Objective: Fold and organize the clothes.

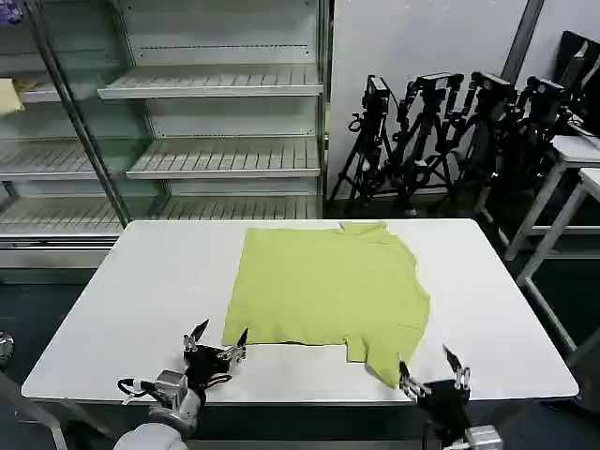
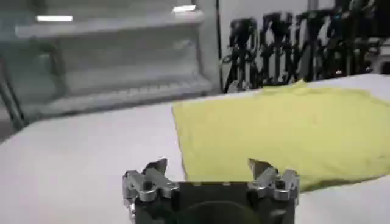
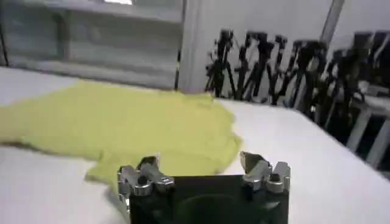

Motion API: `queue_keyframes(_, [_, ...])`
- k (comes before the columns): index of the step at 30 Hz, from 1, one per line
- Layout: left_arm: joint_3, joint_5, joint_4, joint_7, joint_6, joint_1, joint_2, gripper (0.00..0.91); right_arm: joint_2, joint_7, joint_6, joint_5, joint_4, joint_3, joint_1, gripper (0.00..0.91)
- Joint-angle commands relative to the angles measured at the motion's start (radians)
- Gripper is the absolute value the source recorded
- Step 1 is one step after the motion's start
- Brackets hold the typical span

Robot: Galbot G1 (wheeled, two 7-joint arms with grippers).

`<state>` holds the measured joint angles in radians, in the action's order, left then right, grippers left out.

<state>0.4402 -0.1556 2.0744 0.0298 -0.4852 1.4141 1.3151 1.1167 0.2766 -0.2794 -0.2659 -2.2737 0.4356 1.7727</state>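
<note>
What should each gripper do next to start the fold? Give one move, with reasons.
Probably ease both forward onto the T-shirt's near side edge: the left gripper and right gripper sit open at its two near corners, holding nothing, and the shirt lies flat on the table.

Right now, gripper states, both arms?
Left gripper: open, empty, at the near left corner of the lime yellow-green cotton T-shirt.
Right gripper: open, empty, by the shirt's near right sleeve.

1. A white table [image 1: 141, 291] stands on a dark floor [image 1: 23, 305].
2. Behind it, empty metal shelving [image 1: 216, 84] (slatted shelves, glassy sides).
3. Black tripods [image 1: 441, 141] lean against a pale wall [image 1: 422, 42].
4. Another white table [image 1: 574, 150] sits at the right edge.
</note>
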Motion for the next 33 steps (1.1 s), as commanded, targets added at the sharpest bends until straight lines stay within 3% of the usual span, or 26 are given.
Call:
queue_keyframes(1, [-0.002,-0.108,-0.072,0.114,-0.095,-0.04,-0.012,0.907,0.0,0.012,-0.033,-0.015,-0.009,-0.02,0.046,0.907])
queue_keyframes(3, [0.003,-0.114,-0.068,0.112,-0.094,-0.035,-0.017,0.907,0.002,0.016,-0.036,-0.016,-0.009,-0.03,0.038,0.907])
queue_keyframes(4, [0.003,-0.114,-0.065,0.111,-0.094,-0.033,-0.018,0.907,0.002,0.016,-0.038,-0.018,-0.009,-0.032,0.036,0.191])
queue_keyframes(5, [0.002,-0.113,-0.061,0.111,-0.095,-0.032,-0.017,0.907,0.002,0.019,-0.042,-0.021,-0.01,-0.038,0.03,0.03])
queue_keyframes(6, [0.002,-0.113,-0.058,0.11,-0.095,-0.032,-0.016,0.705,0.001,0.019,-0.047,-0.024,-0.008,-0.042,0.025,0.0])
queue_keyframes(7, [0.001,-0.113,-0.056,0.109,-0.094,-0.031,-0.014,0.403,0.002,0.02,-0.05,-0.028,-0.004,-0.048,0.018,0.0])
queue_keyframes(8, [0.0,-0.113,-0.053,0.107,-0.094,-0.031,-0.014,0.01,0.002,0.022,-0.055,-0.03,0.001,-0.051,0.011,0.0])
queue_keyframes(22, [0.001,-0.113,-0.051,0.083,-0.093,-0.013,-0.008,0.01,0.001,0.001,-0.156,-0.114,0.023,-0.086,-0.077,0.0])
queue_keyframes(33, [-0.005,-0.109,-0.042,0.06,-0.091,-0.021,0.002,0.01,-0.009,-0.018,-0.182,-0.138,0.034,-0.083,-0.116,0.0])
